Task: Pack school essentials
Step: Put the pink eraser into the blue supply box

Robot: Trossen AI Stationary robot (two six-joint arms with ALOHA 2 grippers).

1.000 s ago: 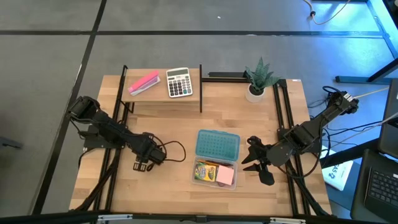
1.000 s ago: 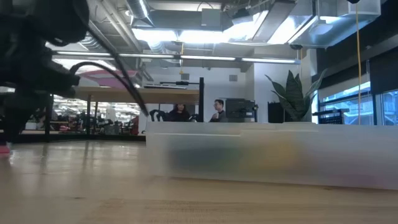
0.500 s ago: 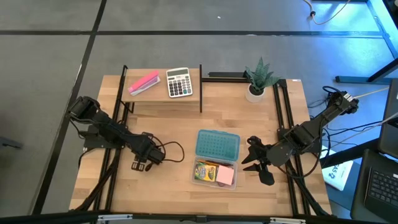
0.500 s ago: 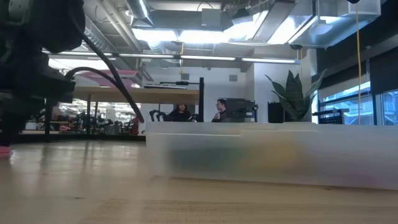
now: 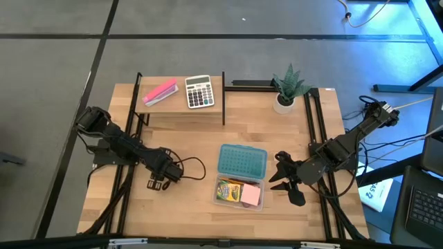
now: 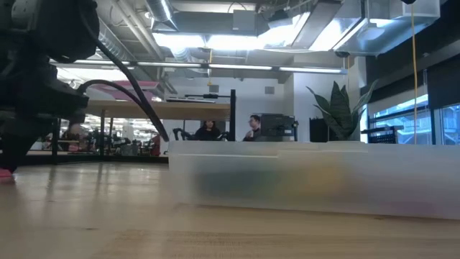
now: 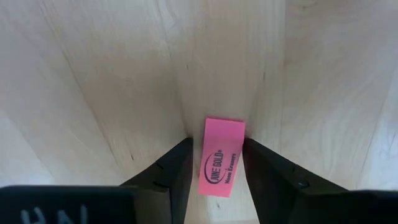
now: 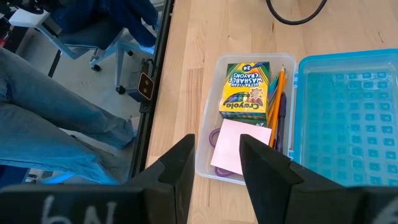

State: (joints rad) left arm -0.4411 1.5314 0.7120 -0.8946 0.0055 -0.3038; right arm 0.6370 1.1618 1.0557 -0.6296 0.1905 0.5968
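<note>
A small pink eraser (image 7: 222, 158) lies flat on the wooden table, left of the pencil box. My left gripper (image 7: 217, 142) points straight down over it, open, one finger along each long side; it shows in the high view too, left gripper (image 5: 158, 183). The clear box (image 5: 240, 191) holds a yellow-green crayon box (image 8: 245, 90), a pink notepad (image 8: 244, 146), an orange pencil (image 8: 277, 93) and purple scissors (image 8: 216, 138) partly under the notepad. Its blue lid (image 5: 242, 161) lies open on the far side. My right gripper (image 5: 280, 178) hovers open, right of the box, with nothing in it. My left gripper's fingers (image 7: 177, 165) come from above and stand close along the eraser's two long sides (image 7: 208, 163). A thin gap shows at one finger. Whether the other touches the eraser, I cannot tell. The eraser lies flat on the table.
A raised shelf at the far left carries a calculator (image 5: 199, 91) and a long pink block (image 5: 160, 92). A potted plant (image 5: 287, 86) stands at the far right. A black cable (image 5: 194, 169) loops between my left gripper and the box. A seated person's legs (image 8: 56, 124) show beyond the table edge.
</note>
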